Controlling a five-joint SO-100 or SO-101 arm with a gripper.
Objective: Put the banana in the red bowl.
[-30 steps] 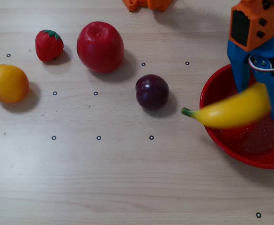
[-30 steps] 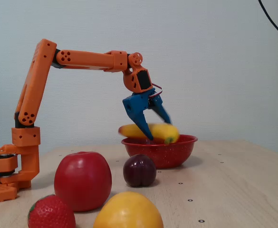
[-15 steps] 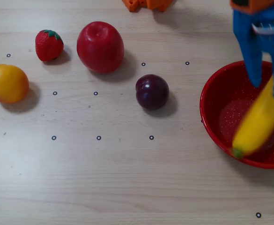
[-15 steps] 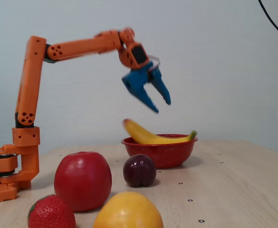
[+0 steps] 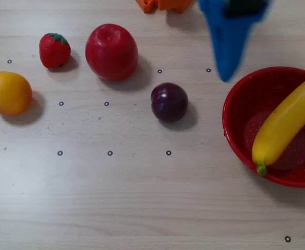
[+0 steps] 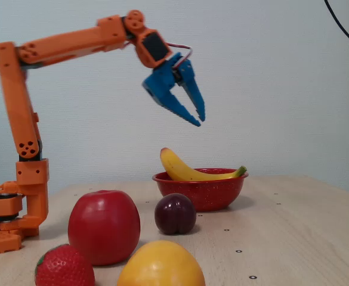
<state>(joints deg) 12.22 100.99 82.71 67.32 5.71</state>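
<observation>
The yellow banana (image 5: 285,125) lies slanted inside the red bowl (image 5: 235,99) at the right of the overhead view, its green stem tip resting on the bowl's near rim. In the fixed view the banana (image 6: 183,170) sticks up over the bowl (image 6: 201,190). My blue gripper (image 6: 200,121) hangs in the air well above the bowl, fingers pointing down, tips together and holding nothing. In the overhead view the gripper (image 5: 225,77) is a blurred blue wedge just up and left of the bowl's rim.
A dark plum (image 5: 169,102) sits left of the bowl. A red apple (image 5: 112,52), a strawberry (image 5: 54,50) and a round orange-yellow fruit (image 5: 7,92) lie further left. The orange arm base (image 6: 13,202) stands at the left of the fixed view.
</observation>
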